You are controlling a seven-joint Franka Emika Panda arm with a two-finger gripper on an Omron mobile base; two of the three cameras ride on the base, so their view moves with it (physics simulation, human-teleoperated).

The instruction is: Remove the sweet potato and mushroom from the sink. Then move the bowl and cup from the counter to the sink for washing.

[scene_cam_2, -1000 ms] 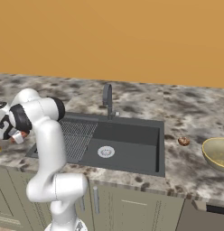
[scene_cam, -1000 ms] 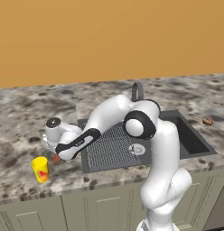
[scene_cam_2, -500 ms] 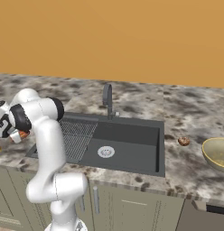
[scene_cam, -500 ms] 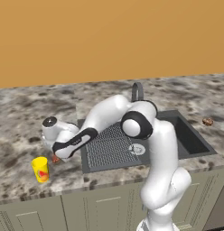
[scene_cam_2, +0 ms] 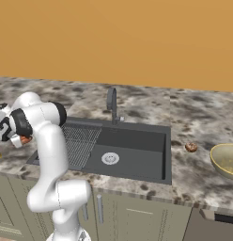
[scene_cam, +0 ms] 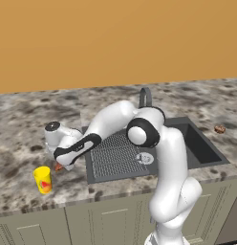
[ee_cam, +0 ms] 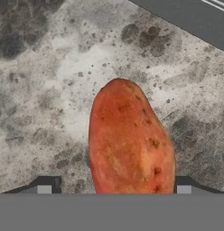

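The orange-red sweet potato [ee_cam: 129, 144] lies on the speckled counter left of the sink [scene_cam_2: 137, 146], between the spread fingertips of my gripper [ee_cam: 114, 187], which is open and low over it. The left base view has the gripper [scene_cam: 63, 162] beside the sweet potato [scene_cam: 58, 167], with the yellow cup [scene_cam: 43, 179] just in front and to the left. The brown mushroom [scene_cam: 219, 128] rests on the counter right of the sink [scene_cam: 197, 143]. At the far right stands the tan-gold bowl [scene_cam_2: 226, 160], with the mushroom [scene_cam_2: 190, 147] between it and the sink.
A grey arched faucet [scene_cam_2: 112, 103] rises behind the basin. The ribbed drainer grid [scene_cam: 113, 153] fills the sink's left part, close under my forearm. The counter's front edge runs just in front of the cup.
The fingers are spread apart over the sweet potato, which still rests on the counter. The arm has barely moved.
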